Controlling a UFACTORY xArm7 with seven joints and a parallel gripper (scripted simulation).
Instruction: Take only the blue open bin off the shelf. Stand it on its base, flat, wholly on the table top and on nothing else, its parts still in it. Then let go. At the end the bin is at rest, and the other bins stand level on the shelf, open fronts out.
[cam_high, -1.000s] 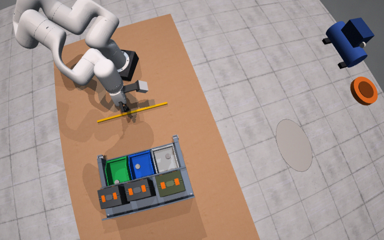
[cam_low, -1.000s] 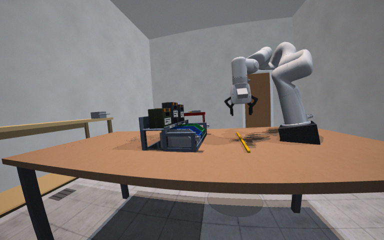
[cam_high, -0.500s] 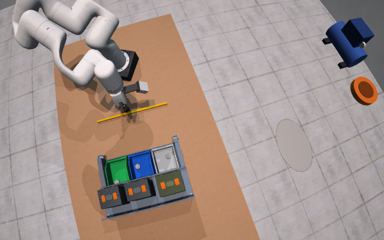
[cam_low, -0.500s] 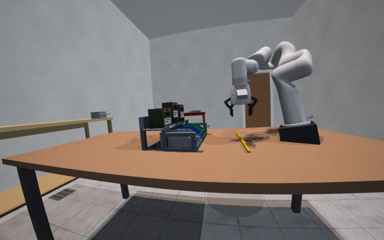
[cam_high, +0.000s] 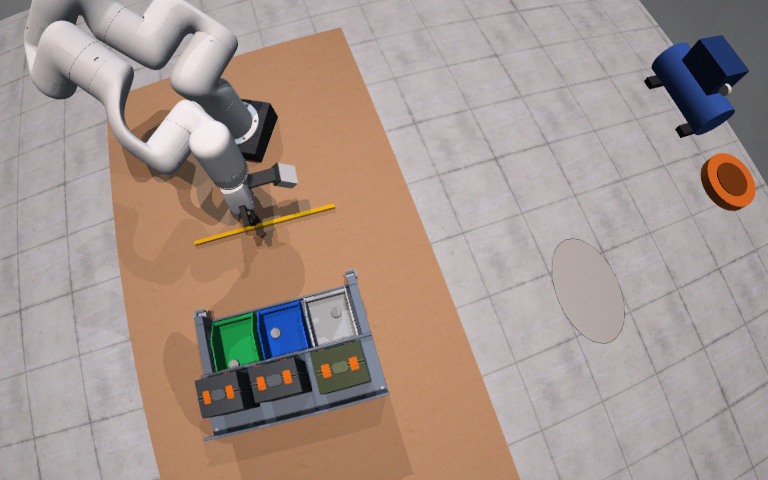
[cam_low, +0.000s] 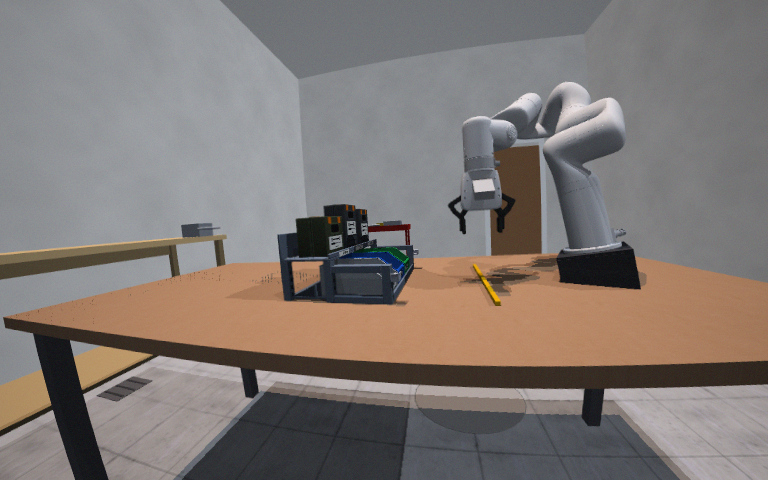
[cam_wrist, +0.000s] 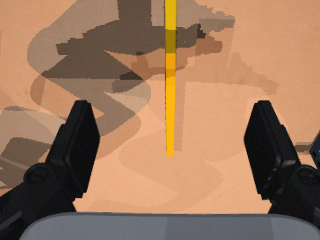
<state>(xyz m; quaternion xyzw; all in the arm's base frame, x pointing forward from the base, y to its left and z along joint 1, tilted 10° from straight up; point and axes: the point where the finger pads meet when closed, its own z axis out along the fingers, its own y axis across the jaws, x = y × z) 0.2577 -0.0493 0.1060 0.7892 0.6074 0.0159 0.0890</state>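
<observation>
The blue open bin (cam_high: 291, 342) (cam_low: 370, 256) sits in the middle slot of the grey shelf (cam_high: 351, 285) (cam_low: 288, 266), between a green bin (cam_high: 237, 342) and a light grey bin (cam_high: 331, 322). A small grey part (cam_high: 275, 332) lies inside it. My gripper (cam_high: 249, 217) (cam_low: 481, 225) (cam_wrist: 171, 119) is open and empty. It hangs well above the table (cam_high: 339, 124) (cam_low: 396, 339), over a yellow strip (cam_high: 294, 216) (cam_low: 487, 285) (cam_wrist: 171, 0), far from the shelf.
Two dark cases (cam_high: 223, 393) (cam_high: 278, 382) and an olive case (cam_high: 339, 367) (cam_low: 316, 234) stand on the shelf's upper level. The robot base (cam_high: 257, 130) (cam_low: 597, 266) is at the table's far end. A side bench (cam_low: 113, 249) stands beyond the table.
</observation>
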